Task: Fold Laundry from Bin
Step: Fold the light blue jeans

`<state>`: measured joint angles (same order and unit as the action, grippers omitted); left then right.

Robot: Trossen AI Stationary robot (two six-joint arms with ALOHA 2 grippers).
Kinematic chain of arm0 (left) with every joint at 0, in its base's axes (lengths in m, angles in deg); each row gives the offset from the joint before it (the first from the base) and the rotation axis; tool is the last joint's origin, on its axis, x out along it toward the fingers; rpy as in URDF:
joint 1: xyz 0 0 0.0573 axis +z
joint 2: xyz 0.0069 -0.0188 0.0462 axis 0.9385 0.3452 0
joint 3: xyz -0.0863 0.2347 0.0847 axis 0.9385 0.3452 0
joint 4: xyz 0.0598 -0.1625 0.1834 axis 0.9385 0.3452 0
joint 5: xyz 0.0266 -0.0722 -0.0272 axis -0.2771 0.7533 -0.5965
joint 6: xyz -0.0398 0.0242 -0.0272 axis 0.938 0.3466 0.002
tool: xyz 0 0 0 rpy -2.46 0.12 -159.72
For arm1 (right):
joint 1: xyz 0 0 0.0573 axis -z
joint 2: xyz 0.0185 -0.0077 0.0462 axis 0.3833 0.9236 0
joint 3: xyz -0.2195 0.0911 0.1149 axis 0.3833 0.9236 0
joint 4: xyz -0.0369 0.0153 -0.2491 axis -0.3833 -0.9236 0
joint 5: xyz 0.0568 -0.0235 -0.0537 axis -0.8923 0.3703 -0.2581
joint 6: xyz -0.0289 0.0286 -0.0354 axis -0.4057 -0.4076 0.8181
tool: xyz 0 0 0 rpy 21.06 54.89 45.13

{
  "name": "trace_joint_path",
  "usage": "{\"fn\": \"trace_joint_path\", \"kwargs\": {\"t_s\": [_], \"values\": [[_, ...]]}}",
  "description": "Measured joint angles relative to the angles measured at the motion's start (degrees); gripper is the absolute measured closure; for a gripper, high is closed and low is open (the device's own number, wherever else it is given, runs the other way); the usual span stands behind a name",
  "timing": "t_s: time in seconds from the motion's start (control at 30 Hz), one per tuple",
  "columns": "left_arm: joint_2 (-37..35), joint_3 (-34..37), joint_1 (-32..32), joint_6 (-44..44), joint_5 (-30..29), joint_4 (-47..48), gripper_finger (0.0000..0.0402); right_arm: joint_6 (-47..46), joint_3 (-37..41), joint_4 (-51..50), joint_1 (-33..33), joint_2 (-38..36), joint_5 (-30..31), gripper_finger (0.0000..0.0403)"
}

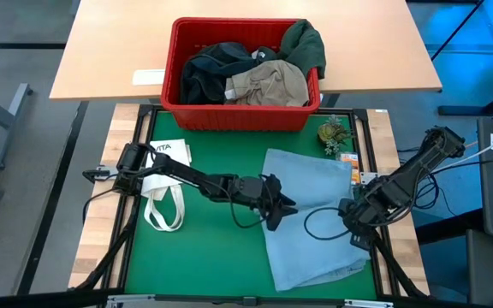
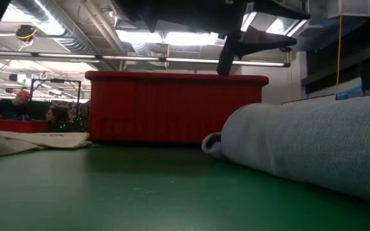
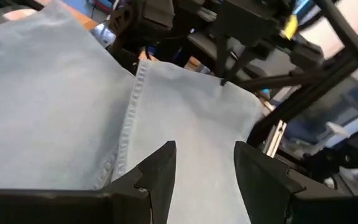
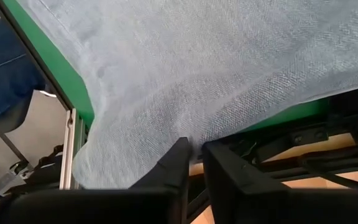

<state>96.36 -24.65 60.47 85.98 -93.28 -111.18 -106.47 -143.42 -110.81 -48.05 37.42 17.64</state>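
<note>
Light blue denim jeans point(image 1: 311, 214) lie folded flat on the green mat point(image 1: 212, 248), right of centre; they also show in the low view point(image 2: 313, 147). My left gripper point(image 1: 282, 207) is open at the jeans' left edge, its fingers standing over the cloth beside a seam point(image 3: 129, 118). My right gripper point(image 1: 349, 214) is at the jeans' right edge, shut on the cloth. The red bin point(image 1: 238, 115) stands beyond the mat's far edge, holding a khaki piece point(image 1: 268, 84), a dark green piece point(image 1: 305, 43) and a dark piece point(image 1: 208, 73). My right gripper pinches the jeans' right edge point(image 4: 191, 134) between its two fingers, which come in low from the table's right side. How many layers it has, I cannot tell. The jeans lie flat on the mat, with this edge reaching over the mat's right border.
A white tote bag point(image 1: 165, 201) with loop handles lies on the mat's left part, under my left arm. A small green plant figure point(image 1: 334, 133) and a card point(image 1: 349, 158) sit at the mat's far right corner. People show in the room behind point(image 2: 18, 106).
</note>
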Motion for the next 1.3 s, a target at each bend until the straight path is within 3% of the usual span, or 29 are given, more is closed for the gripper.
{"fn": "trace_joint_path", "kwargs": {"t_s": [0.17,0.33,0.6,0.83,1.03,1.3], "values": [[0.01,0.00,-0.86,-1.32,0.28,0.00,0.0246,-0.04,0.00,-0.02,0.00,0.00,-1.52,0.0336],[0.04,0.00,-0.97,-1.33,0.20,0.02,0.0246,-0.02,0.00,-0.02,0.00,0.00,-1.35,0.0293],[0.05,0.00,-2.18,-5.62,-0.02,1.81,0.0246,3.06,0.07,0.60,0.00,0.02,7.56,0.0248],[0.07,0.00,-5.56,-10.90,-0.72,9.38,0.0246,3.58,4.72,15.72,-0.02,0.04,6.00,0.0247],[0.77,0.00,-7.99,-14.42,-8.61,11.61,0.0246,7.34,9.83,25.03,-0.02,0.53,5.98,0.0246],[6.82,0.00,-8.38,-12.43,-9.28,12.73,0.0246,7.52,14.67,34.22,-0.02,4.15,5.63,0.0246]]}}
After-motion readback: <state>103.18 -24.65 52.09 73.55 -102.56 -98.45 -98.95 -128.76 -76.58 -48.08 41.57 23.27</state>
